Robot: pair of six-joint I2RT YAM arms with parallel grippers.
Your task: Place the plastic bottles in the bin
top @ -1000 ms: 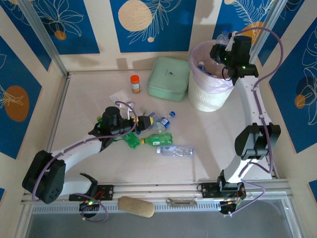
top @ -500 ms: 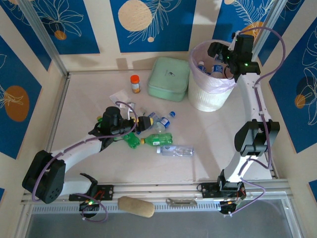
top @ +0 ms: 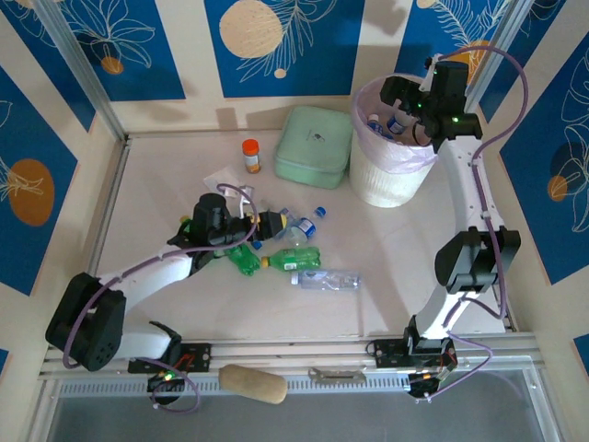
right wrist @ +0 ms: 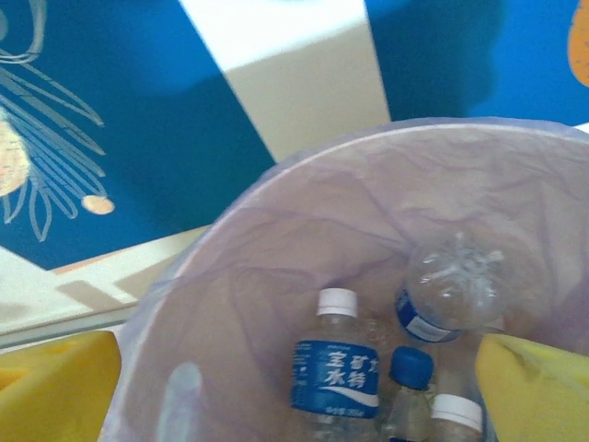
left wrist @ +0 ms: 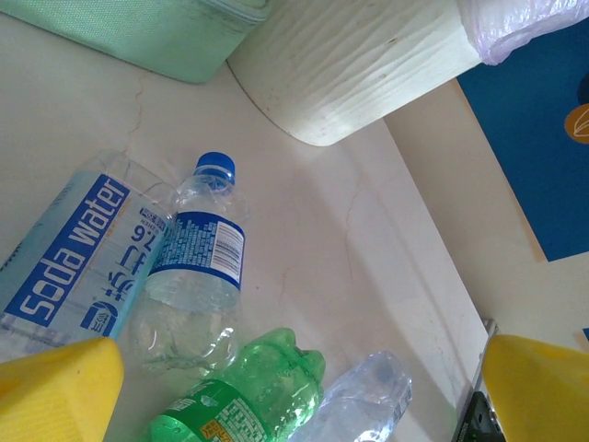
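Several plastic bottles lie mid-table: a green one, a second green one, a clear one and a blue-capped clear one. My left gripper hovers open just left of them. In the left wrist view, a soda-water bottle, a blue-capped bottle, a green bottle and a clear bottle lie beneath the open left gripper. My right gripper hangs open and empty over the bin. Inside the bin's pink liner lie several bottles, including a white-capped one.
A mint green lidded box stands left of the bin, with an orange-capped jar and a flat plastic bag further left. A tan object rests on the front rail. Patterned walls close in the table on three sides.
My right gripper went from half open to fully open above the bin, letting go of the bottle it held. My left arm has shifted slightly toward the bottles.
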